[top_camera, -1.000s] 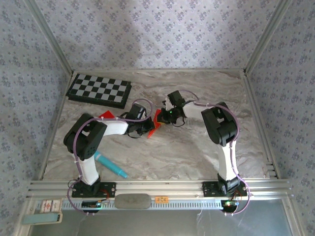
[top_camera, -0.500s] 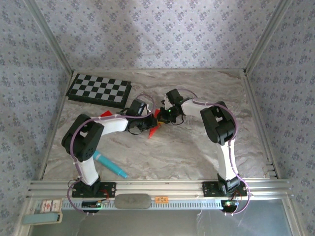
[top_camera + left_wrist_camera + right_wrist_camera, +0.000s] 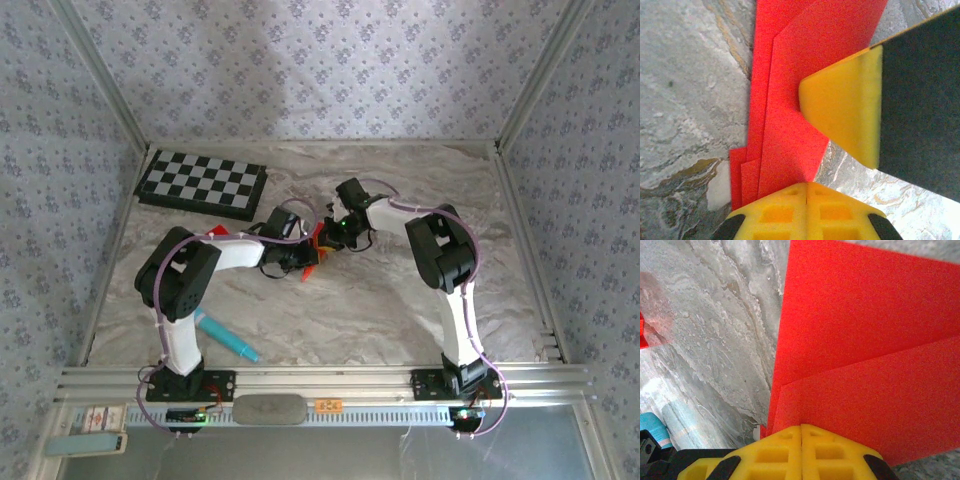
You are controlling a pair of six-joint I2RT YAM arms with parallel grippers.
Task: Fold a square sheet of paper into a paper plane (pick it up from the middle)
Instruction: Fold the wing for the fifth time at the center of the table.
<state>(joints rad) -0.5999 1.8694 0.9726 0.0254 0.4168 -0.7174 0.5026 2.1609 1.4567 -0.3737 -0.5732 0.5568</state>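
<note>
paper plane [image 3: 790,100]: creased layers, near, right of chequered board [image 3: 200,185]; left gripper [image 3: 806,192]: pinching it; right gripper [image 3: 801,432]: pinching it

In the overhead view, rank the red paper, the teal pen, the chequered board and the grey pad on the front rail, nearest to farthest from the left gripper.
From the left gripper:
1. Folded red paper, clamped in it, mid-table.
2. Chequered board, far left, and teal pen, near left: too close to call.
3. Grey pad, on the front rail.
</note>
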